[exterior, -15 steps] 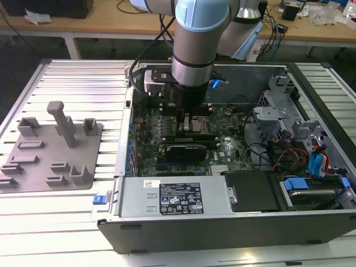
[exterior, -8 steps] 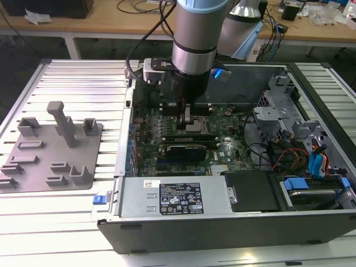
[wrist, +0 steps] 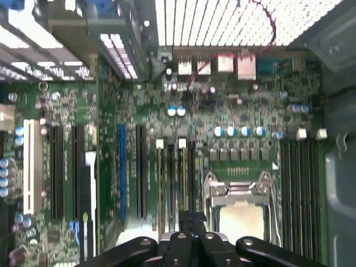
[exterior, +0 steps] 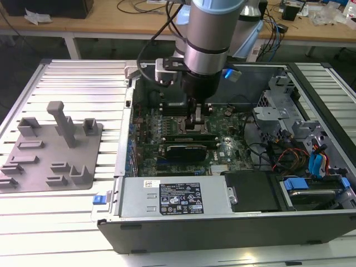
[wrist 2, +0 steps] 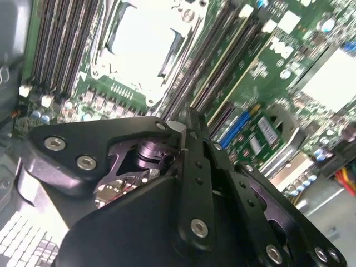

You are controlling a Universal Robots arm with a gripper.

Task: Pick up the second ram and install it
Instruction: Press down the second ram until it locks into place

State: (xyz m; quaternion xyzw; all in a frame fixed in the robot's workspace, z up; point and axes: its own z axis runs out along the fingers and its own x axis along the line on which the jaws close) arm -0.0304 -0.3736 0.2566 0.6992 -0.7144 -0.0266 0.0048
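Gripper (exterior: 198, 123) low inside open computer case (exterior: 311, 233), over the motherboard (exterior: 167, 139) memory slots (wrist: 169, 183) beside the CPU socket (wrist: 239, 203). Fingers look pinched narrow. Second ram (exterior: 192, 135) apparently seated below them, upright in slot; grip unconfirmed. Grey fixture (exterior: 53, 150) outside case.

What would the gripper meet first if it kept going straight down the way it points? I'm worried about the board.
Probably the memory slots beside the processor socket: the gripper points down at them inside the open computer case. Depth is unclear.
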